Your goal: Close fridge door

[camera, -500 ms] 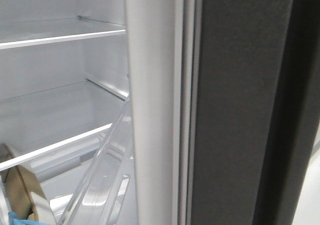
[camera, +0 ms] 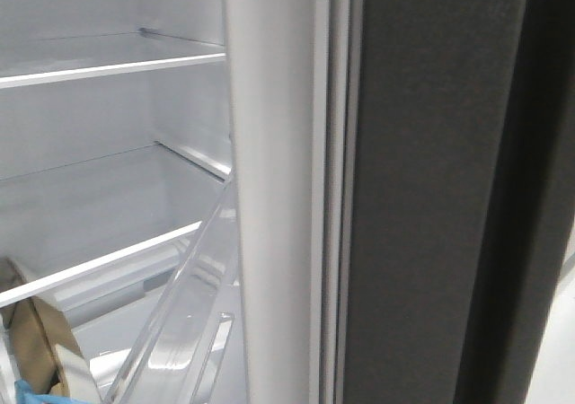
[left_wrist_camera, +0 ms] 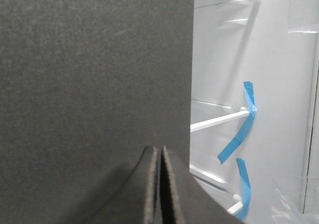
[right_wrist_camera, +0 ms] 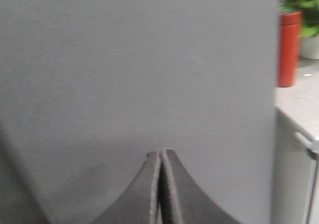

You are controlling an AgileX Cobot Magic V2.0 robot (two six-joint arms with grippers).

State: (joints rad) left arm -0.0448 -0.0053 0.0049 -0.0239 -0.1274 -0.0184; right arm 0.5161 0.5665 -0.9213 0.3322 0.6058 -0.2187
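Observation:
The fridge door (camera: 431, 188) stands open and edge-on in the front view. Its dark charcoal outside faces right, and its silvery-white inner edge (camera: 269, 197) with a pale gasket strip and clear plastic bin (camera: 184, 323) faces left. No gripper shows in the front view. In the left wrist view my left gripper (left_wrist_camera: 160, 148) is shut and empty, its tips close against the door's dark face (left_wrist_camera: 94, 69). In the right wrist view my right gripper (right_wrist_camera: 160, 152) is shut and empty, its tips close against a flat grey panel (right_wrist_camera: 139, 69). I cannot tell whether either gripper touches its panel.
The white fridge interior with glass shelves (camera: 108, 67) lies left of the door. A brown object (camera: 45, 341) sits at its lower left. Blue tape strips (left_wrist_camera: 241, 129) hang on the inner wall. A red bottle (right_wrist_camera: 289, 47) and a plant stand on a counter beside the grey panel.

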